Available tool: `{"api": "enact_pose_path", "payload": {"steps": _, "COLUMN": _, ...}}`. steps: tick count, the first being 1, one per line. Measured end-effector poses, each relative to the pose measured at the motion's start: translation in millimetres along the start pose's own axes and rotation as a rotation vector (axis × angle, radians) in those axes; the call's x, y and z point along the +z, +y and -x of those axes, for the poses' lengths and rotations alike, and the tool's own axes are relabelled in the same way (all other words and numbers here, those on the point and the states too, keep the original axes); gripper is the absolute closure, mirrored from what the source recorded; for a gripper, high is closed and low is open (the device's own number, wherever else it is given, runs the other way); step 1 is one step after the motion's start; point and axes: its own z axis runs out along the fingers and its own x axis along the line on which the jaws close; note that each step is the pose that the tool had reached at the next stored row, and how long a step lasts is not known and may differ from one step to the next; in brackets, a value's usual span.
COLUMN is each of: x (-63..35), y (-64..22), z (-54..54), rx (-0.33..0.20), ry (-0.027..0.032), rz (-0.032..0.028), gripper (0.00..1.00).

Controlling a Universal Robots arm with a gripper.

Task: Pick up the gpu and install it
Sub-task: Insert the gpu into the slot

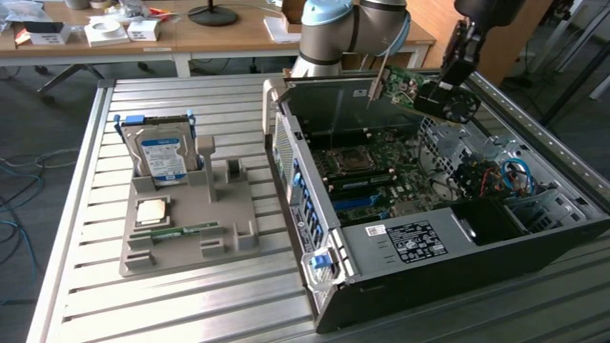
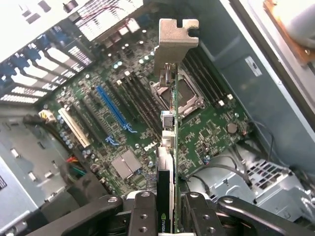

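The gpu is a green circuit card with a black fan and a silver end bracket. It hangs in the air, tilted, over the far end of the open computer case. My gripper is shut on the fan end of the card. In the wrist view the gpu stands edge-on between my black fingers. Its bracket points away from me, above the motherboard. A blue slot and a white slot lie beside the card's line.
A grey fixture tray sits on the slatted metal table at the exterior view's left. It holds an upright hard drive, a CPU and a memory stick. Cables lie inside the case. A wooden desk stands behind.
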Motion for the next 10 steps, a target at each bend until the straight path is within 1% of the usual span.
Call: {"api": "enact_pose_path", "payload": {"steps": 10, "x": 0.6, "y": 0.0, "z": 0.0, "rx": -0.169, "ry": 0.0073, "rz": 0.003, "gripper": 0.74}}
